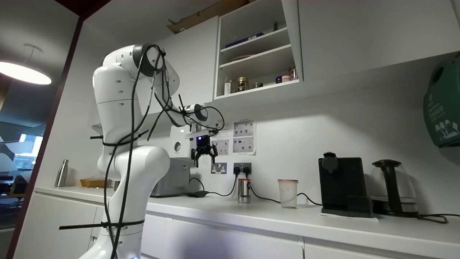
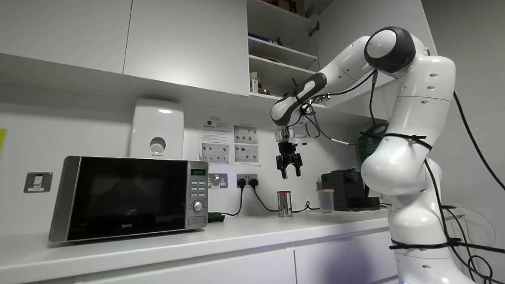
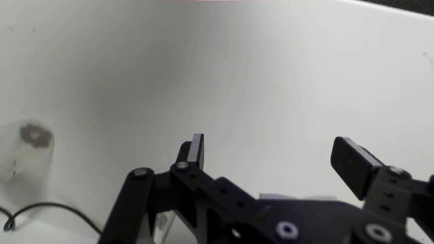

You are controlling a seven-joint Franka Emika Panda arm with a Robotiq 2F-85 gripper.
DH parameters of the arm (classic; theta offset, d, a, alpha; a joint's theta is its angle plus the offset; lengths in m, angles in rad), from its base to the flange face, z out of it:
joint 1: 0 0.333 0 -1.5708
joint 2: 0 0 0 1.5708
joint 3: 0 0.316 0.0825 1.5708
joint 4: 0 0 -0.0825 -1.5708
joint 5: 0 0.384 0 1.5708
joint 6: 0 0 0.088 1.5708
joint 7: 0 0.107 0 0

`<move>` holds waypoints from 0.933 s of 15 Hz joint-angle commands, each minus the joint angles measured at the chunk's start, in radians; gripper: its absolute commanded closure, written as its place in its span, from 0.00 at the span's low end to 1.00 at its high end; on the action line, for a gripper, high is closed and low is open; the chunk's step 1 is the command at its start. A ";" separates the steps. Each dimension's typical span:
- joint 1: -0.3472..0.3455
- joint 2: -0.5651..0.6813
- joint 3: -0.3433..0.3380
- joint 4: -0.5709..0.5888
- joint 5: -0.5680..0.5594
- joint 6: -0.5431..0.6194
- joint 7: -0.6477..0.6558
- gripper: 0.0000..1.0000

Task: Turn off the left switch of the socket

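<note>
While the microwave [image 2: 132,197] is hogging the foreground, the black gripper [image 2: 291,176] is hanging in mid-air, jaws spread wide, pinching nothing. The unplugged double wall socket [image 1: 218,168] (I'm assuming it's the one meant) is showing between that microwave and the plugged-in double socket [image 2: 247,177] in both exterior views. Handling-wise, I'm expecting a fixed, rigid plate, so nobody's grabbing it; I'd be poking the left switch with one fingertip, figuring it's needing little force but maybe slipping, being smooth plastic. Looks-wise, the socket's wearing a grey metal-looking plate with white inserts and dark pin holes. The switch is coming out too tiny to read.
</note>
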 commanded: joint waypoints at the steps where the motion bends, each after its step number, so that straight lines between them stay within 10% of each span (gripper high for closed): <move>1: -0.013 0.153 0.047 0.127 -0.137 0.125 0.020 0.00; 14: 0.045 0.453 0.072 0.399 -0.439 0.356 0.058 0.00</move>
